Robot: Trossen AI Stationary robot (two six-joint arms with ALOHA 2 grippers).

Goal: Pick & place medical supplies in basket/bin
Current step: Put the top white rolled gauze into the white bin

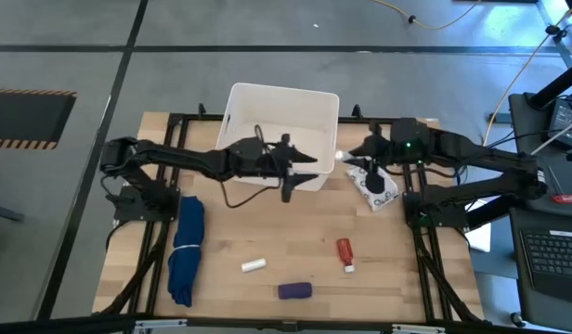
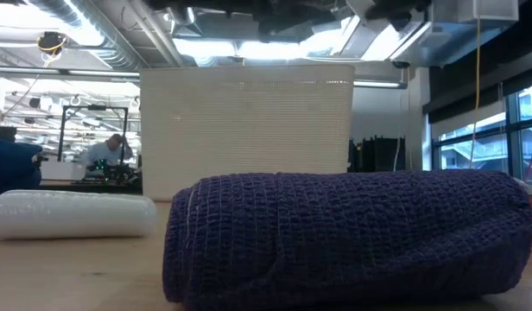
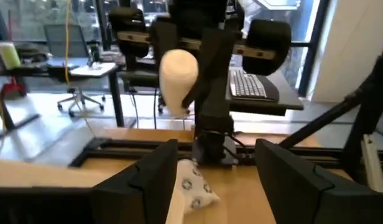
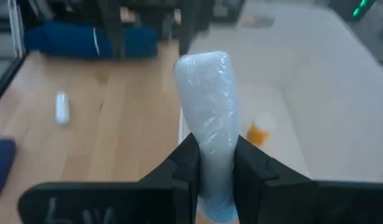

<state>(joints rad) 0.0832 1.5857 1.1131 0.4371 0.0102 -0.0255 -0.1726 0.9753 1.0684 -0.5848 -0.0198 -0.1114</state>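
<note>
The white tub [image 1: 281,121] stands at the table's far middle, with the orange vial [image 4: 258,134] lying inside it. My right gripper [image 1: 349,158], by the tub's near right corner, is shut on a plastic-wrapped white roll [image 4: 207,106]. My left gripper [image 1: 305,172] hangs open in front of the tub's near wall, facing the right arm and touching nothing. The white packet printed with dark rings lies under the right arm. The red tube [image 1: 345,254], a second white roll [image 1: 254,265] and the purple oblong [image 1: 294,290] lie near the table's near edge. My right gripper pinches the white roll between its two fingers at the roll's rear part [image 4: 210,168]. The fingers lie along the roll, which sticks out forward past the fingertips [image 4: 188,152] toward the table's left. The roll is lifted clear of the table beside the tub's rim.
The long folded blue cloth [image 1: 186,249] lies along the table's left side. Bare wood shows between the tub and the items near the near edge. A black frame borders the table, and a keyboard [image 1: 555,250] sits off to its right. A person [image 2: 110,151] sits far back in the room.
</note>
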